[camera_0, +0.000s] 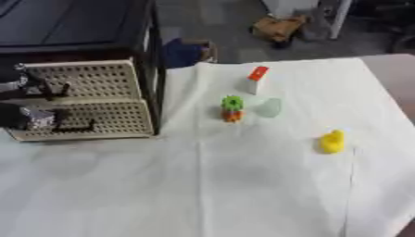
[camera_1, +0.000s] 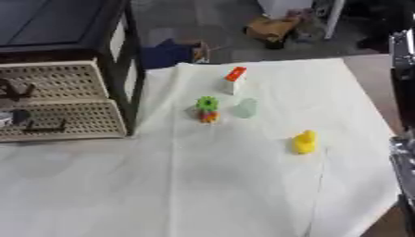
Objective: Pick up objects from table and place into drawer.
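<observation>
The objects lie loose on the white cloth that covers the table. A yellow toy, shaped roughly like a duck, sits alone toward the right. Farther back and more central stands a small stack with a green top and an orange base, and just beside it on its right is a pale translucent cup-like piece. Behind those two stands a small white block with a red-orange top, tilted a little.

The drawer unit is at the left: two beige perforated drawers shut in a dark frame, one above the other. Something dark with a crinkled silver patch shows at the left end of the lower drawer, and thin dark handles stand out on both drawers; the silver-patched thing is the robot's left hand.

At the right edge of the right eye view a black and silver part of the right arm runs down the border, well to the right of the yellow toy and touching nothing. The hand itself shows only in part.
</observation>
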You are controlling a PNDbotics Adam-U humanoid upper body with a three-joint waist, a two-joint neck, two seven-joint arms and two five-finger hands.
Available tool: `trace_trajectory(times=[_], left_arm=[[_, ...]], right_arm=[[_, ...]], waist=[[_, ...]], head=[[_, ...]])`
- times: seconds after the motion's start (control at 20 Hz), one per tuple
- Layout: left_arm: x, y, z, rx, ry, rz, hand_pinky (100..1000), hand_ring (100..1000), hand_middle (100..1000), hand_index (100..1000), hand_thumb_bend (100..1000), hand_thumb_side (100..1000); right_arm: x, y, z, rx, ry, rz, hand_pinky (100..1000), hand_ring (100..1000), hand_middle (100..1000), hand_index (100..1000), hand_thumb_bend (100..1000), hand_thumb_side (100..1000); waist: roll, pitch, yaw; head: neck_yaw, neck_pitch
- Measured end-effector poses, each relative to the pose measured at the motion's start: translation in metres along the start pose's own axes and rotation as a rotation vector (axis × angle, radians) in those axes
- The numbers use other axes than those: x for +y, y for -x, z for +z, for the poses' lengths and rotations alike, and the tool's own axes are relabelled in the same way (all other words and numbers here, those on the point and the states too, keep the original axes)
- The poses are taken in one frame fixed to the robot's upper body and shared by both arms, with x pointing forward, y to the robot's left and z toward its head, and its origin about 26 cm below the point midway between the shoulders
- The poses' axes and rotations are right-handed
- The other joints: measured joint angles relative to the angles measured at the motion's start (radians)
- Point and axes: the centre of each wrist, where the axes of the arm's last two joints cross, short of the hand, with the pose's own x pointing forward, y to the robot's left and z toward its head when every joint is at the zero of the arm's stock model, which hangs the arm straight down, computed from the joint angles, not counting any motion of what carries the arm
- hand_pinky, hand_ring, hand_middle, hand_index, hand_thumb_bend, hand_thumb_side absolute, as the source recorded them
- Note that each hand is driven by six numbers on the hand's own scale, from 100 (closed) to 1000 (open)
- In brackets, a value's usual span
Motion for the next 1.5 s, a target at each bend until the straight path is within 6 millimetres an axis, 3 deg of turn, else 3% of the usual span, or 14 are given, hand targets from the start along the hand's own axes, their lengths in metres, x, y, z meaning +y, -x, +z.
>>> trace_trajectory(times=[1.05,1.5], left_arm=[[-0.021,-0.025,0.038,-0.007,-0.05,-0.045,100,100,100,743,345,1000],[-0.016,-0.038,0.054,-0.038,-0.094,-0.026,100,100,100,728,312,1000]], right_arm=[[-0.001,0.0,0.0,0.002,0.011,-0.001,684,573,567,861,326,1000],[-0.001,0.0,0.0,0.002,0.014,-0.001,683,574,567,861,325,1000]], waist=[[-0.012,-0.01,0.015],[-0.018,-0.011,0.02]], head=[[0.001,0.0],[0.001,0.0]])
